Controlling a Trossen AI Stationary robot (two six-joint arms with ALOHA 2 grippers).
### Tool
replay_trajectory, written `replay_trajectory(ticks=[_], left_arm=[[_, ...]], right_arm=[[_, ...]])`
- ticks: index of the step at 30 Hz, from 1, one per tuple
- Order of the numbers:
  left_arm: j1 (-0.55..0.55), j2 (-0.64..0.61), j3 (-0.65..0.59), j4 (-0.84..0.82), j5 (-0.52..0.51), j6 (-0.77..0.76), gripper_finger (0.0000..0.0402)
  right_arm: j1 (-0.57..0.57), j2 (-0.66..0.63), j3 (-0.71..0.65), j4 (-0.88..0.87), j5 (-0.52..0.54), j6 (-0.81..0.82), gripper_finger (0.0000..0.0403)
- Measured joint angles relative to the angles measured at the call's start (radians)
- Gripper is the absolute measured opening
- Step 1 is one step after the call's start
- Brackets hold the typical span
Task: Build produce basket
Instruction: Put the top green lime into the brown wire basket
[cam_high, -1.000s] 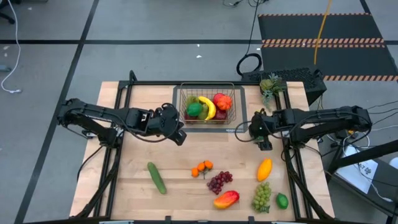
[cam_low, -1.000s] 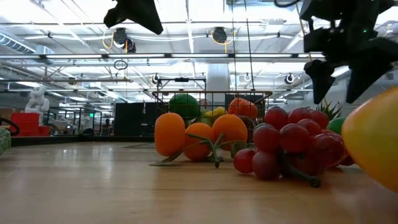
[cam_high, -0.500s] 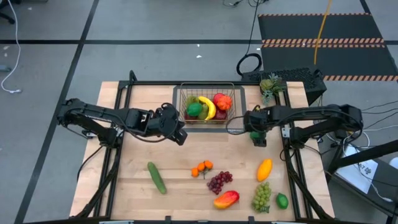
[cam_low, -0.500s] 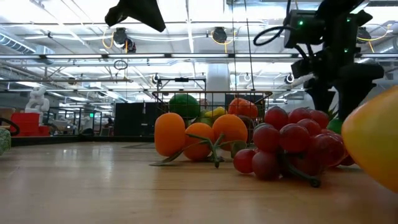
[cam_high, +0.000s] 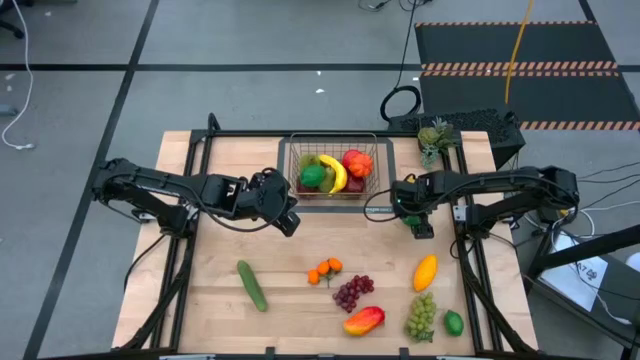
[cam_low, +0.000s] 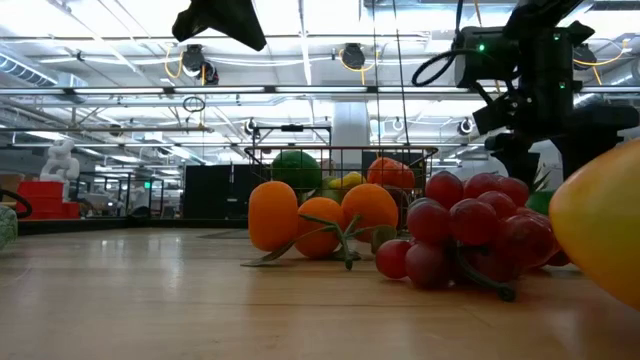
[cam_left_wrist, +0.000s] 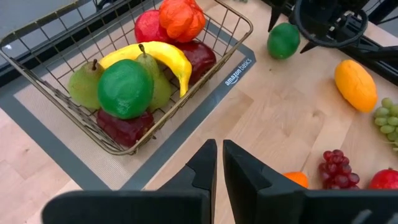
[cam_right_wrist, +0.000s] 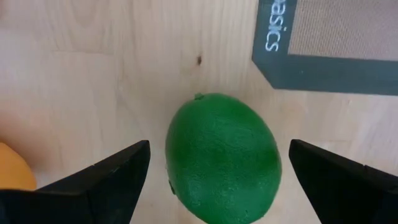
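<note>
The wire basket (cam_high: 333, 168) stands on a grey mat at the table's far middle. It holds a banana (cam_left_wrist: 163, 57), pears, a green fruit (cam_left_wrist: 125, 88) and red pieces. My right gripper (cam_right_wrist: 219, 152) points down, open, over a green lime (cam_right_wrist: 222, 157) that lies on the table off the mat's near right corner. Its fingers stand on either side of the lime, clear of it. My left gripper (cam_left_wrist: 219, 155) hangs shut and empty above the table, near the basket's near left corner (cam_high: 288, 222).
On the table's near half lie a cucumber (cam_high: 252, 285), oranges (cam_high: 325, 269), purple grapes (cam_high: 352, 292), a mango (cam_high: 363, 320), green grapes (cam_high: 421, 315), a second lime (cam_high: 454, 322) and an orange-yellow fruit (cam_high: 425, 271). A spiky succulent plant (cam_high: 435, 135) sits at the far right.
My right gripper has moved toward the table's left edge and sunk lower, coming down over the lime beside the mat. The lime and the other fruits lie where they were.
</note>
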Motion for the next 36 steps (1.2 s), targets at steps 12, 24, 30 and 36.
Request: replay_trajectory(ticks=[12, 24, 30, 36], left_arm=[[0.000, 0.000, 0.000, 0.000, 0.000, 0.000, 0.0086], [0.000, 0.000, 0.000, 0.000, 0.000, -0.001, 0.0118], [0.000, 0.000, 0.000, 0.000, 0.004, 0.013, 0.0118], [0.000, 0.000, 0.000, -0.026, 0.095, 0.016, 0.0118]], right_arm=[[0.000, 0.120, 0.000, 0.009, -0.001, -0.057, 0.0393], [0.000, 0.132, -0.001, 0.009, 0.002, -0.003, 0.0354], [0.000, 0.130, 0.000, -0.005, -0.019, 0.050, 0.0311], [0.001, 0.130, 0.029, -0.052, -0.131, 0.193, 0.0304]])
